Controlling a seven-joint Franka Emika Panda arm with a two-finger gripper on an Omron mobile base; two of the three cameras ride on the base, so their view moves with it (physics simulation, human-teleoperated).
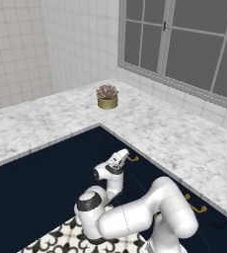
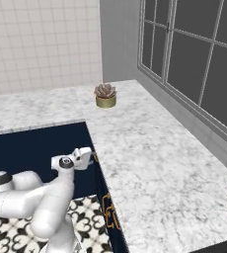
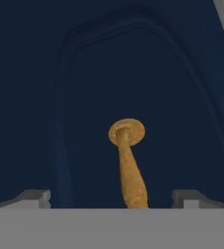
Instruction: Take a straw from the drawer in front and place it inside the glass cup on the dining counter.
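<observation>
Right now the gripper (image 3: pixel 112 197) has jaws wide apart, straddling the brass handle (image 3: pixel 128 165) with nothing clamped. That handle sits on the navy drawer (image 3: pixel 109 73) front, just beyond. Farther off, a potted succulent (image 1: pixel 107 96) stands on the marble worktop (image 1: pixel 184 143).

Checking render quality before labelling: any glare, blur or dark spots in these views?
Left base view: even, flat light, slightly soft, no glare on the white-grey marble worktop. Right base view: the same. Hand view: dim navy-blue drawer front, soft-edged brass handle between open jaws.
</observation>
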